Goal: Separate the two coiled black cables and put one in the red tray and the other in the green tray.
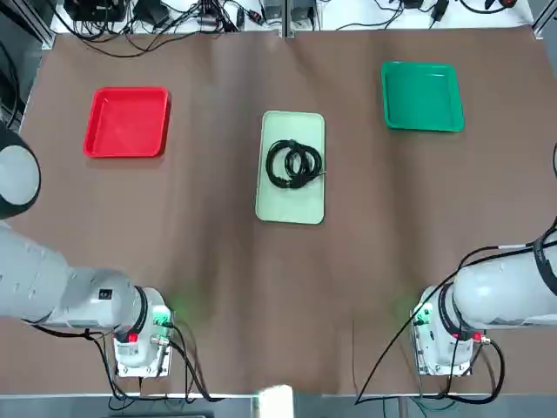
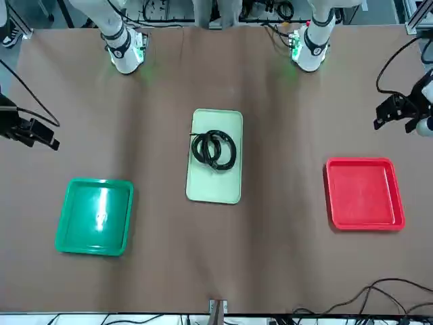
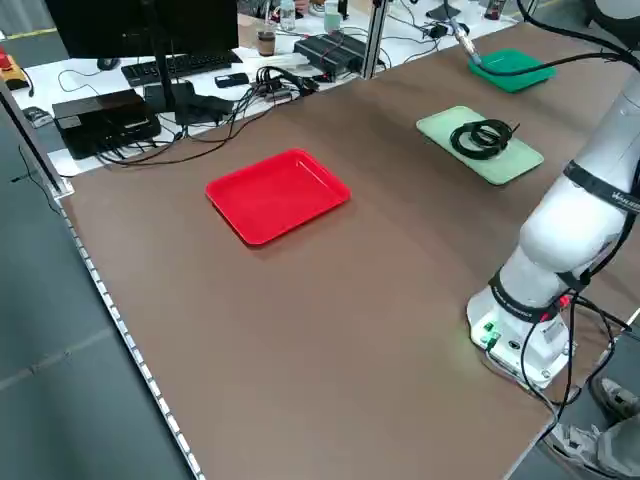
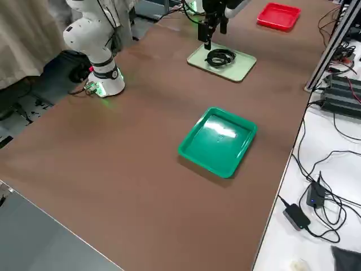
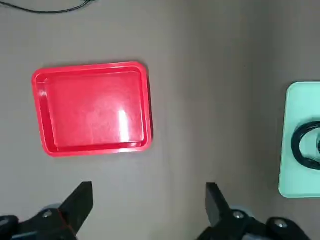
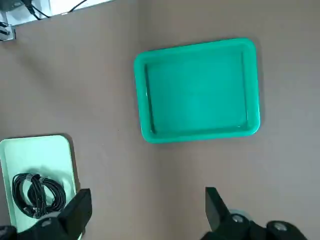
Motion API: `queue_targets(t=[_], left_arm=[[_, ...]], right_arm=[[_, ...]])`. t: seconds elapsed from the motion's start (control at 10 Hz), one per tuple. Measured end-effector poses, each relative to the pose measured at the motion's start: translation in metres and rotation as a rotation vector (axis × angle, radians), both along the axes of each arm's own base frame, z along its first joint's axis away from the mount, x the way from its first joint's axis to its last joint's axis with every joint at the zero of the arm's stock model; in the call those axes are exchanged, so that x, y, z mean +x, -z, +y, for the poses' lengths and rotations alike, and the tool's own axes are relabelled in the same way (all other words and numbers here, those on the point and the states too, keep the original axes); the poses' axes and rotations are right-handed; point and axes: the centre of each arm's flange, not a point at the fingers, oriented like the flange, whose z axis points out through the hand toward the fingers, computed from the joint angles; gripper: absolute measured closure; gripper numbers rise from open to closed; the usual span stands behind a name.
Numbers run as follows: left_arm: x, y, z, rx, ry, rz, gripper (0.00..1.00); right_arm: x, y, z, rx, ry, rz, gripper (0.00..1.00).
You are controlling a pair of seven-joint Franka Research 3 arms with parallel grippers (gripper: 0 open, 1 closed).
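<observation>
The big brown bench (image 1: pixel 218 252) fills the picture, wide and mostly bare, with a clutter of electronics and loose wiring (image 1: pixel 165 16) strung along its far edge, beyond the working area. Both arms sit back at their bases on the near edge, well away from everything. The left claw (image 5: pixel 149 200) hangs high above the bench with its fingers spread wide and nothing between them, looking straight down toward the red tray (image 1: pixel 127 122). The right claw (image 6: pixel 145 205) does the same on its side, fingers released and apart, with the green tray (image 1: pixel 422 96) under its gaze. Those two trays lie far out, red on the robot's left, green on its right, well apart, each with nothing inside. Between them, dead centre, rests a longer pale mint tray (image 1: pixel 291 165). On it are the two coiled black cables (image 1: pixel 294 164), lying side by side and overlapping into one dark figure-of-eight bundle, a loose end poking out toward the tray's edge. Open brown surface lies between that bundle and either tray, and no arm, cord or object crosses those stretches.
</observation>
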Motion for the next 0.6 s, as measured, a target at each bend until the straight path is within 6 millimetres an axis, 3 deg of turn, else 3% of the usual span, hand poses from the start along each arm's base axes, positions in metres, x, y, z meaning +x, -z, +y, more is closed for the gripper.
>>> queue_targets(t=[0.1,0.3,0.6], left_arm=[[-0.002,0.007,-0.014,0.0,0.026,0.034,0.04],[-0.001,0.038,-0.067,0.0,0.118,0.098,0.08],[0.009,0.12,-0.165,-0.02,0.248,0.144,0.03]], right_arm=[[0.0,0.0,0.0,0.0,0.0,0.0,0.0],[0.0,0.0,0.0,0.0,0.0,0.001,0.0],[0.0,0.0,-0.001,0.0,0.001,0.001,0.0]])
